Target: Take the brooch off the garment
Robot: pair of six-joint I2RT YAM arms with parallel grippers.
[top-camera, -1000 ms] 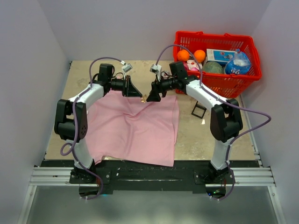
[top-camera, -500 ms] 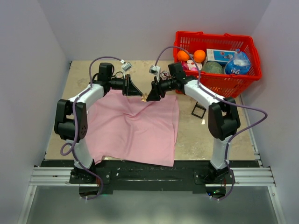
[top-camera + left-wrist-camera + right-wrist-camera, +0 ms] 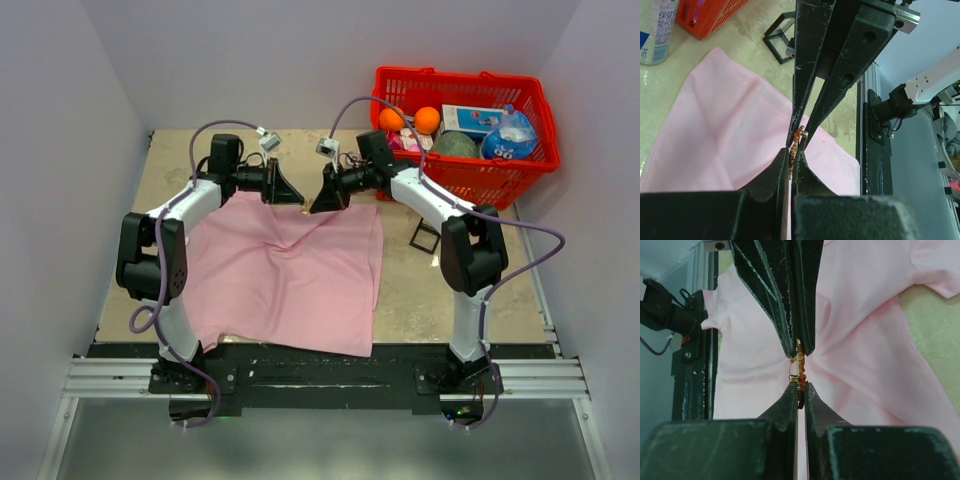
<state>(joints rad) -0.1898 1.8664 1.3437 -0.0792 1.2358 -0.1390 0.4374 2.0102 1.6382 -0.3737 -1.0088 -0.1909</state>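
Gold brooch (image 3: 799, 371), lengthwise between left gripper (image 3: 799, 351), right gripper (image 3: 799, 387).

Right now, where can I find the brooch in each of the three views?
Top external: brooch, upper centre, between both arms' fingers.
Left wrist: centre, between fingers.
Right wrist: centre, between fingers.
Shared landmark: the pink garment.

Soft, even light from above, shadows faint. My wrist views go blurry close up; the worktop (image 3: 752, 22) shines a little.
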